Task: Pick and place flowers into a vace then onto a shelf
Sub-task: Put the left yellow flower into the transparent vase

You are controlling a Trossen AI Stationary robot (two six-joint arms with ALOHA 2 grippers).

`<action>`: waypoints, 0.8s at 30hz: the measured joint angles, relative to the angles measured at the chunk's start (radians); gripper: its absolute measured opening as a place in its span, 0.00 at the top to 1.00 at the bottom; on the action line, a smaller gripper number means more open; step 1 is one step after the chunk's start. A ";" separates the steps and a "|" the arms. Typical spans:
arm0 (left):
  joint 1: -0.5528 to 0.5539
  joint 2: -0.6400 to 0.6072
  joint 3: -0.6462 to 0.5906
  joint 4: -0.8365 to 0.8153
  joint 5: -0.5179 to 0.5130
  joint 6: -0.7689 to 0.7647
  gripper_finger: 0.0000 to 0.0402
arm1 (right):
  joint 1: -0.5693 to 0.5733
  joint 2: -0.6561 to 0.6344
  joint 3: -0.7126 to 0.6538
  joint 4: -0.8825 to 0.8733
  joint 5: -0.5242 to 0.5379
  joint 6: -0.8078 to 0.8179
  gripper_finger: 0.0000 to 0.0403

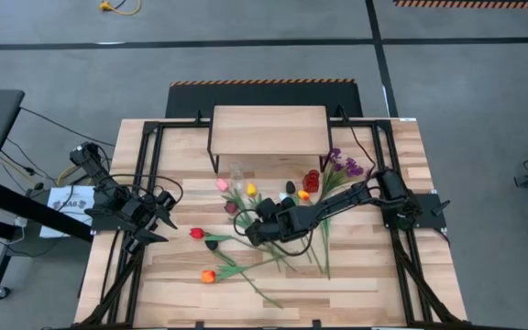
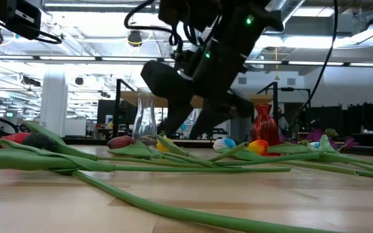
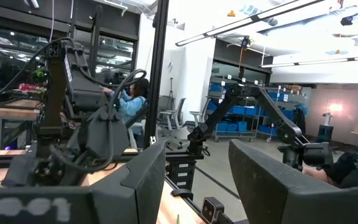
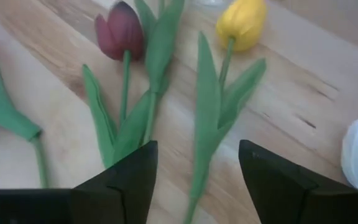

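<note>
1. Right gripper (image 4: 194, 180): the dark, matte, wedge-shaped fingers (image 4: 126, 177) are spread wide and hold nothing. They straddle the stem of the yellow tulip (image 4: 242, 23).
2. Yellow tulip: smooth plastic head and flat pointed leaves. Its long axis runs from lower centre to upper right in the right wrist view.
3. Dark red tulip (image 4: 123, 30): lies beside it, head toward the upper left.
4. Table (image 1: 374, 284): pale planked wood, flowers scattered at frame centre in the high view.
5. Shelf (image 1: 269, 130): rectangular light board, upper centre.
6. Left gripper (image 1: 159, 220): fingers parted, empty, at the left edge.
</note>
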 joint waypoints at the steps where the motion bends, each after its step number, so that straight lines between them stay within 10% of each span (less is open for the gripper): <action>1: 0.000 0.000 0.000 0.000 0.000 0.000 0.58 | -0.001 0.000 -0.011 0.020 -0.007 0.000 0.45; 24: 0.000 0.000 0.000 0.001 0.000 0.000 0.58 | -0.026 -0.005 -0.156 0.183 -0.044 0.054 0.61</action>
